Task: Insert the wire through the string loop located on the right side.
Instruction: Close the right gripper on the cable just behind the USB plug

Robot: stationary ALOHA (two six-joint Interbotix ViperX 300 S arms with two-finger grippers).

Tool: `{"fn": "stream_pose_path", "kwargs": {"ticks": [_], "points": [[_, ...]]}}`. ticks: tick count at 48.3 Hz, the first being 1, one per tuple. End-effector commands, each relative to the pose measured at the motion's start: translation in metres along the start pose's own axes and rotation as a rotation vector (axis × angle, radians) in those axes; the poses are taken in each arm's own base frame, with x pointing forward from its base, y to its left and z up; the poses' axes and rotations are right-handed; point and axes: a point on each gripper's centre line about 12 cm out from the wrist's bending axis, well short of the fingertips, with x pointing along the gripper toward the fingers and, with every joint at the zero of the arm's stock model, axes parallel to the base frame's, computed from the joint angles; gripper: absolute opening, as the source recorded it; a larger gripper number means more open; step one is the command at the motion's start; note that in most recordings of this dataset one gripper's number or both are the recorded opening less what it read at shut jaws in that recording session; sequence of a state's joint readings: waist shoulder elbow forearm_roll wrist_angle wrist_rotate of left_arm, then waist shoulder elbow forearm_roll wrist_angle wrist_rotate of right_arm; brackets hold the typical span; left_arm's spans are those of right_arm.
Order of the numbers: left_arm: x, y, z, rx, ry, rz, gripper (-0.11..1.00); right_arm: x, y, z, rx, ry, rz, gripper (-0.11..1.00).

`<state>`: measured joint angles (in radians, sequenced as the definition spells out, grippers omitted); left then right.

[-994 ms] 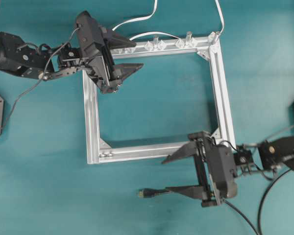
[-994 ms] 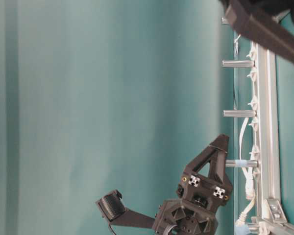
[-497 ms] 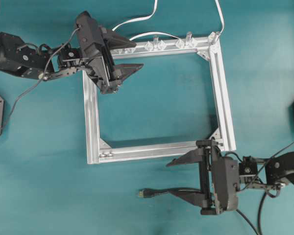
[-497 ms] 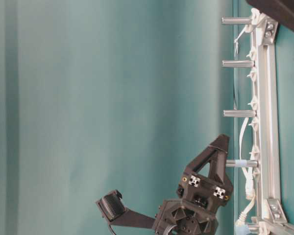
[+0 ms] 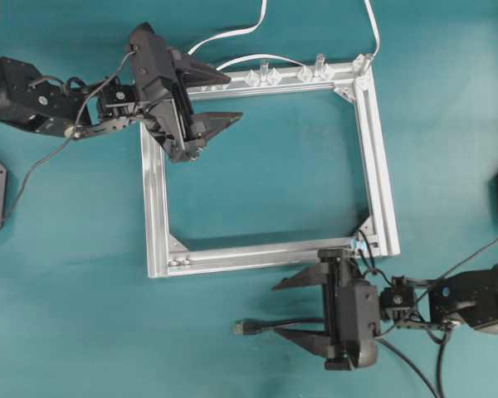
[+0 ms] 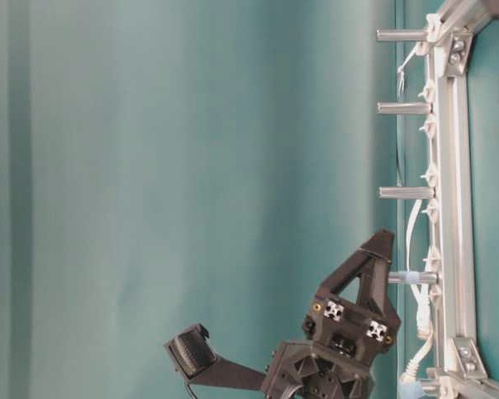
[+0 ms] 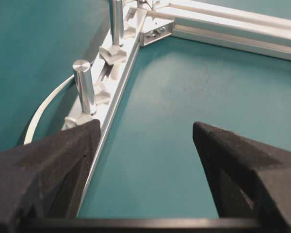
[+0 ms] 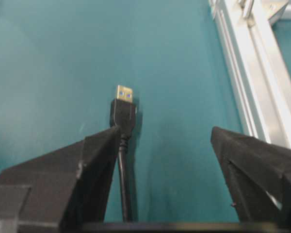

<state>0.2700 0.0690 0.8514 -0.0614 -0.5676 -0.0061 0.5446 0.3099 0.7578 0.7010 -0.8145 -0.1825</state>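
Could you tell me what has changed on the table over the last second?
The right gripper has slid leftward and down in the overhead view, away from the frame's corner, its open jaws now bracketing the wire near its plug without gripping it. The left gripper, wire and frame stayed put.

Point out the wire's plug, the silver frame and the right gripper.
wire (image 8: 123,112), right wrist view, on the black plug body.
silver frame (image 5: 373,149), overhead view, on its right rail.
right gripper (image 5: 292,308), overhead view, midway between fingertips.
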Motion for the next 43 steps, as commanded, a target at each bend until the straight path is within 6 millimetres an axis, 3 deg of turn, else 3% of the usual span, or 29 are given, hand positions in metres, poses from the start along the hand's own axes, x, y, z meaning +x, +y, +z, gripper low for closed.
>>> {"fn": "stream_pose_path", "kwargs": {"ticks": [1, 22, 43], "points": [[-0.003, -0.002, 0.011, -0.003, -0.035, -0.006, 0.82, 0.003, 0.007, 0.006, 0.011, -0.020, 0.010, 0.85], [-0.006, -0.001, 0.006, -0.003, -0.021, -0.003, 0.81, 0.017, 0.014, -0.006, 0.001, -0.004, 0.013, 0.85], [-0.006, -0.001, 0.005, -0.002, -0.018, -0.003, 0.81, 0.017, 0.010, -0.027, -0.021, 0.078, 0.010, 0.85]]}}
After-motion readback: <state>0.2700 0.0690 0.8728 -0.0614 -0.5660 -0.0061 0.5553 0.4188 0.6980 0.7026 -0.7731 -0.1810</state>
